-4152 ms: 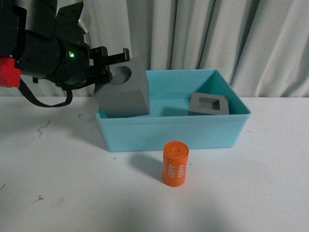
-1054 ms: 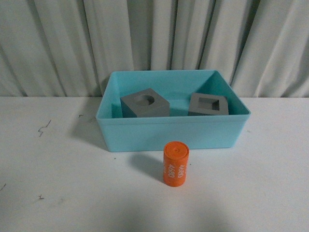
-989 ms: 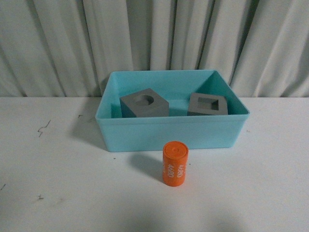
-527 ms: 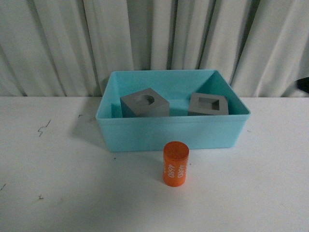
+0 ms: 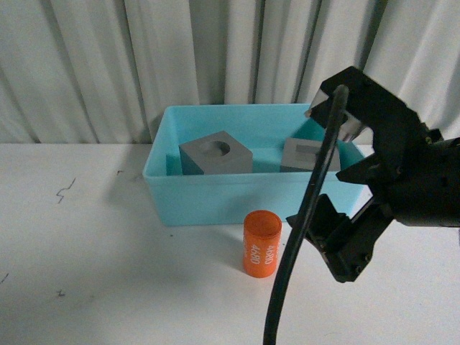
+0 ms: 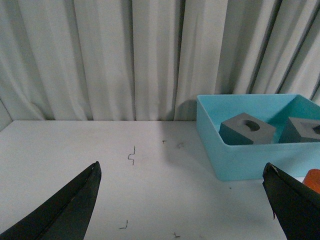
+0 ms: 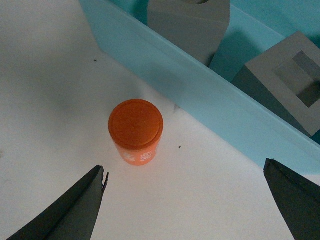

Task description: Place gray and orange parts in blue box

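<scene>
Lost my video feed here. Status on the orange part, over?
Left gripper open, empty. Right gripper open beside orange cylinder, upright on table outside blue box. Round-recess cube, square-recess cube inside. Nothing in the way.

Looks like a robot test lab: plain white tabletop (image 5: 93, 287) w/ pen scribbles (image 5: 66, 189), pleated grey-white curtain (image 5: 108, 65) as backdrop along its far edge, black robot arm (image 5: 410, 180) w/ loose cable (image 5: 277, 302), and simple moulded props, e.g. blue box (image 5: 215, 198) and orange cylinder (image 5: 261, 243) marked 4680.
</scene>
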### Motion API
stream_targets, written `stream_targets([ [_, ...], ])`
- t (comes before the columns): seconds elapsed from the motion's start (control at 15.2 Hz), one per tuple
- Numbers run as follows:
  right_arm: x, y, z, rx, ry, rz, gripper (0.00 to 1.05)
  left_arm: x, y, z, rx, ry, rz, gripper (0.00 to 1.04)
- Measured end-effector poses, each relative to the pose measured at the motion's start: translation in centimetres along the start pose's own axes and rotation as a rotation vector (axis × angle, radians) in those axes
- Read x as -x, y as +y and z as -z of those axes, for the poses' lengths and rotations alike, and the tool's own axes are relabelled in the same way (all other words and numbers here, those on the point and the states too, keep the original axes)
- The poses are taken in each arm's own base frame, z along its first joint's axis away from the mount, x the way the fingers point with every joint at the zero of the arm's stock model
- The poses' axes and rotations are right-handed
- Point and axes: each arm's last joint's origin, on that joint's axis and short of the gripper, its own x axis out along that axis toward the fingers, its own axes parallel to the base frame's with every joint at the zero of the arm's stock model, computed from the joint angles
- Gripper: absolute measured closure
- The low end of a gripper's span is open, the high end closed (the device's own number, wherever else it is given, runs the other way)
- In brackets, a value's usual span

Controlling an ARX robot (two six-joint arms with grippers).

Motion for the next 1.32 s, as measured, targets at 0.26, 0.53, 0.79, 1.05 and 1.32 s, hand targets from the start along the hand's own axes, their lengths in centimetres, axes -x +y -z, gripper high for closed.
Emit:
stream_targets([
  [0.26, -3.6, 1.0, 0.3, 0.018, 0.056, -0.010, 0.06, 0.0, 0.0, 0.0, 0.000, 0.000, 0.000, 0.07],
  [0.53, -6.0, 2.5, -0.3, 0.019, 0.055, -0.037, 0.06, 0.0, 0.0, 0.0, 0.000, 0.000, 0.000, 0.07],
  [0.79, -7.4, 3.0, -0.2, 0.005, 0.070, -0.041, 0.06, 0.0, 0.0, 0.0, 0.000, 0.000, 0.000, 0.07],
  [1.05, -8.5, 3.4, 0.3, -0.013, 0.088, -0.045, 0.06, 0.0, 0.0, 0.0, 0.000, 0.000, 0.000, 0.07],
  [1.32, -9.5, 3.8, -0.1, -0.036, 0.086, -0.022, 0.55, 0.0, 0.0, 0.0, 0.000, 0.000, 0.000, 0.07],
])
